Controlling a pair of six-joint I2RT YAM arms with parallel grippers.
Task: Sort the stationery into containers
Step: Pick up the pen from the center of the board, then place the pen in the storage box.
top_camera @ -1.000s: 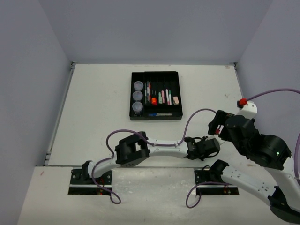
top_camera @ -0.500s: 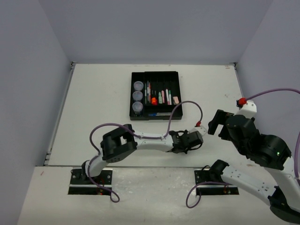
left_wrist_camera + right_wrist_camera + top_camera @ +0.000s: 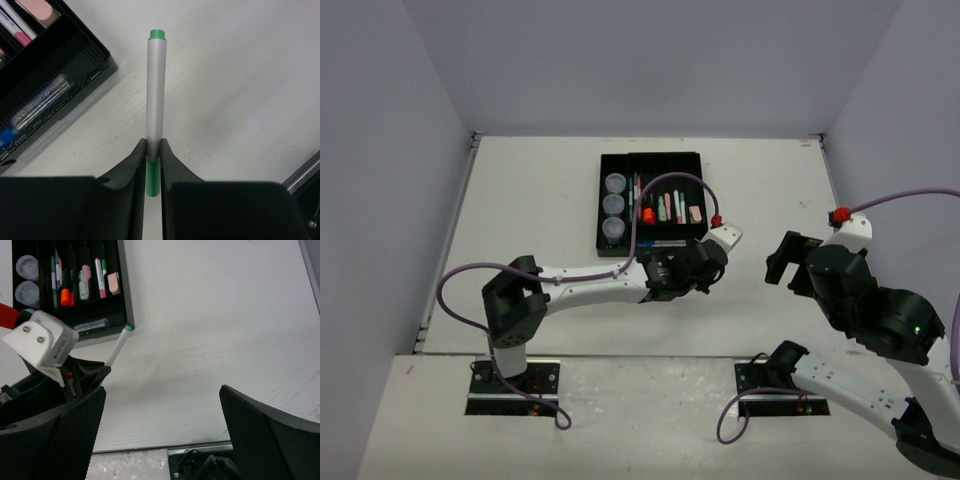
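I see the left gripper (image 3: 153, 146) clenched on a silver marker (image 3: 155, 95) with green ends, its fingers pinching the barrel near the back end. The marker points away from the wrist over the white table (image 3: 240, 75). Its tip is just beside the near right corner of the black tray (image 3: 85, 60), outside it. The tray holds pens, markers, a pink eraser (image 3: 113, 283) and three pots (image 3: 613, 206). The right gripper (image 3: 162, 390) hangs spread wide, holding nothing, off to the right of the tray.
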